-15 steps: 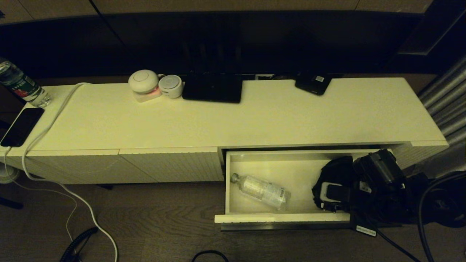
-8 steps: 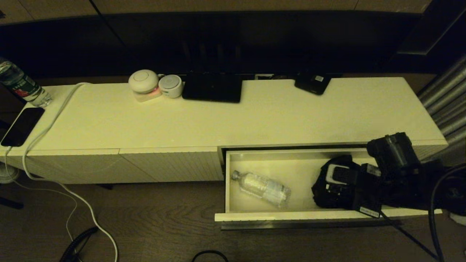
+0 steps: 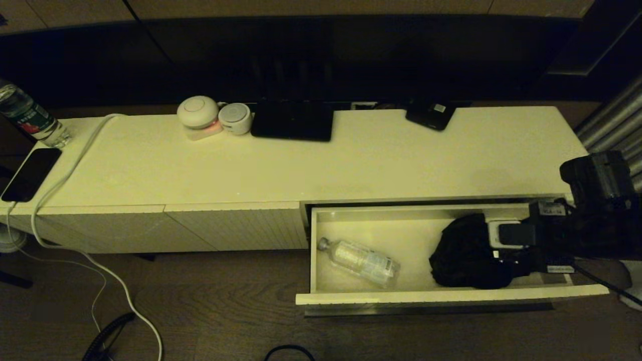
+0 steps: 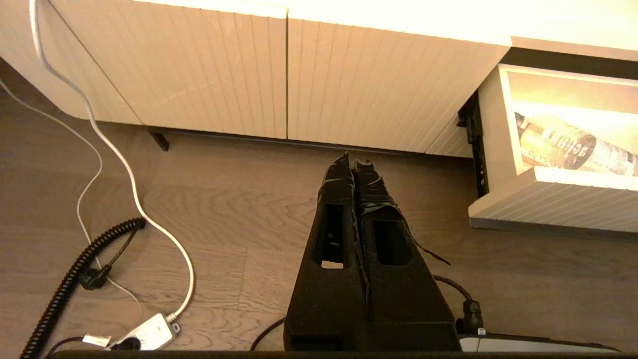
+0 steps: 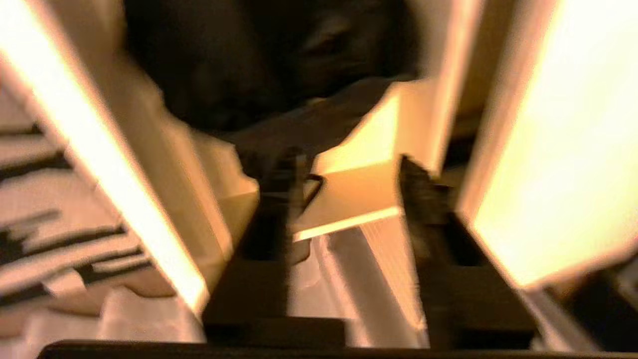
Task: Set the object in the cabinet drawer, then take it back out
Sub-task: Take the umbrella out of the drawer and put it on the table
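The cabinet drawer (image 3: 451, 296) is pulled out at the right end of the cabinet (image 3: 321, 165), with its ribbed front facing the floor side. Two items lie inside the drawer:

- A clear plastic bottle (image 3: 360, 262) lies on its side in the left half, cap toward the left wall. It is also visible in the left wrist view (image 4: 573, 144).
- A black bundle (image 3: 464, 253), apparently soft fabric, occupies the right half. It lies well apart from the bottle.

The right gripper (image 5: 349, 169) is positioned at the right end of the drawer, next to the black bundle. In the right wrist view its two fingers (image 5: 271, 209) stand apart with a clear gap between them and hold nothing. That view is blurred, so contact with the bundle cannot be confirmed. In the head view the right arm (image 3: 597, 200) enters from the right edge, over the corner of the cabinet.

The left gripper (image 4: 355, 164) hangs above the wooden floor in front of the closed ribbed panels, to the left of the drawer. Its fingers are pressed together and hold nothing.

On the cabinet top, along the rear edge, stand two round white devices (image 3: 213, 118), a black flat box (image 3: 293, 120) and a small black unit (image 3: 431, 115). At the left end are a phone (image 3: 30, 173), a white cable (image 3: 75, 155) and an upright bottle (image 3: 30, 118)
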Controlling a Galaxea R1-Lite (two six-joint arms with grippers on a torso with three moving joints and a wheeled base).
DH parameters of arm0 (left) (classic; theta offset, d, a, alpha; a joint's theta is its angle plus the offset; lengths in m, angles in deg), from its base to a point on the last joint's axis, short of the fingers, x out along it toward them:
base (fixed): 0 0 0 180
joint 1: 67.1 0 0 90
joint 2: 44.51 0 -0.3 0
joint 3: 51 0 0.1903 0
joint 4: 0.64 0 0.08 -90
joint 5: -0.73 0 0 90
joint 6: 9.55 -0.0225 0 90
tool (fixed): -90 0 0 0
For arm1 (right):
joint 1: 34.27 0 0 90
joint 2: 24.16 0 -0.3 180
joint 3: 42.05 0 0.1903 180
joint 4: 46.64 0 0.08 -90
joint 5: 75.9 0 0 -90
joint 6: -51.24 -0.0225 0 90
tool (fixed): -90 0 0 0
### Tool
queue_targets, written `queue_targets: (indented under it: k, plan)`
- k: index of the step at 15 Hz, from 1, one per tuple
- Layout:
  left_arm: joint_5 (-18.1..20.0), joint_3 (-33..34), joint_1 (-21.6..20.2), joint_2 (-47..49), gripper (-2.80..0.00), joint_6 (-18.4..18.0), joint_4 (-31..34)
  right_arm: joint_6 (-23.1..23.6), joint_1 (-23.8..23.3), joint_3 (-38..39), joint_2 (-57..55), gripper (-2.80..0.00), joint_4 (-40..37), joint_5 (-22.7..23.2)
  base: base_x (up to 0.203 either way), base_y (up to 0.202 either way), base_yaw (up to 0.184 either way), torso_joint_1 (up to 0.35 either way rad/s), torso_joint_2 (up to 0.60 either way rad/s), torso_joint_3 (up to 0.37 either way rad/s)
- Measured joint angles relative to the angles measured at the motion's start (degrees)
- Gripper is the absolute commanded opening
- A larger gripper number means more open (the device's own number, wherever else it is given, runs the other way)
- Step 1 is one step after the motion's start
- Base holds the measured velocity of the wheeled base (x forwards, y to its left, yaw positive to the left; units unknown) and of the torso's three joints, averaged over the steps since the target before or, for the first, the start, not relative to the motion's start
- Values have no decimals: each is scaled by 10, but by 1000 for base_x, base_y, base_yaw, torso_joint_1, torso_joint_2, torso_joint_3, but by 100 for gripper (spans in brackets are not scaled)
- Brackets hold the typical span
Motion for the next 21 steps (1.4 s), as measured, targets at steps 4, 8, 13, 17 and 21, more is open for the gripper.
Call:
queue_targets:
  k: [4,8,13,17,21]
  plan:
    - [0,0,0,0,-280,0,0,73,-43,-13,-20,0,-35,58,0,0,0,0,0,0]
    - [0,0,0,0,-280,0,0,111,-68,-20,-49,0,-53,68,0,0,0,0,0,0]
    - [0,0,0,0,-280,0,0,110,-72,-40,-79,0,-53,69,0,0,0,0,0,0]
    - [0,0,0,0,-280,0,0,107,-72,-51,-96,0,-53,69,0,0,0,0,0,0]
    - [0,0,0,0,-280,0,0,104,-71,-51,-118,0,-52,72,0,0,0,0,0,0]
